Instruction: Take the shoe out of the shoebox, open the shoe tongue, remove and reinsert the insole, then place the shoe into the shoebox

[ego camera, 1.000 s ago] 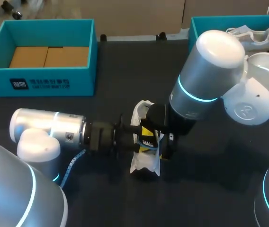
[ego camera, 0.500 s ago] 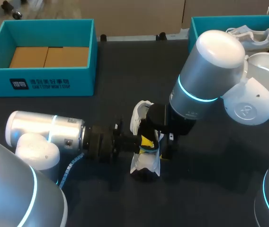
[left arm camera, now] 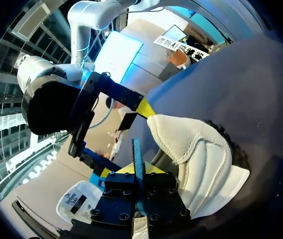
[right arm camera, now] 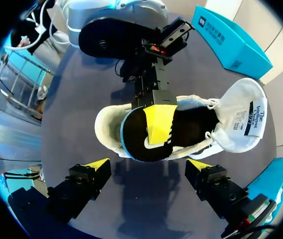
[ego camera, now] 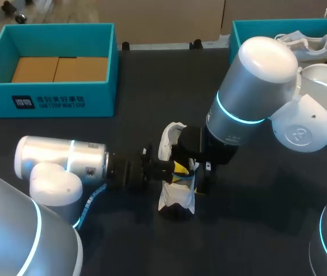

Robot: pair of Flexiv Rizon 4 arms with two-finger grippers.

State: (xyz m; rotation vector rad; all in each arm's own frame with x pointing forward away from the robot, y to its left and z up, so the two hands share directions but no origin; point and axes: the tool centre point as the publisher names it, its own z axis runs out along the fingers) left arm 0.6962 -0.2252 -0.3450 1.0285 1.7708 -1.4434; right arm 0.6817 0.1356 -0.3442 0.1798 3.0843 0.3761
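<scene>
A white shoe (ego camera: 174,201) lies mid-table, its tongue (right arm camera: 243,117) folded open. My left gripper (ego camera: 178,168) comes in from the side and is shut on the edge of the dark, blue-rimmed insole (right arm camera: 137,137), which stands partly lifted from the shoe's opening. In the left wrist view the insole's thin blue edge (left arm camera: 137,152) sits pinched between my left gripper's (left arm camera: 137,172) yellow tips, beside the shoe's heel (left arm camera: 196,149). My right gripper (right arm camera: 146,167) hovers just above the shoe, open wide, with nothing between its fingers (right arm camera: 94,167).
A teal shoebox (ego camera: 54,95) with brown cardboard inside stands at the back left. A second teal box (ego camera: 250,26) at the back right holds another pale shoe (ego camera: 307,46). My right arm's large elbow (ego camera: 255,86) looms over the table's middle right.
My left gripper has shut on the insole's edge. Its arm has shifted slightly toward the shoe. The right arm and the shoe have stayed put.
</scene>
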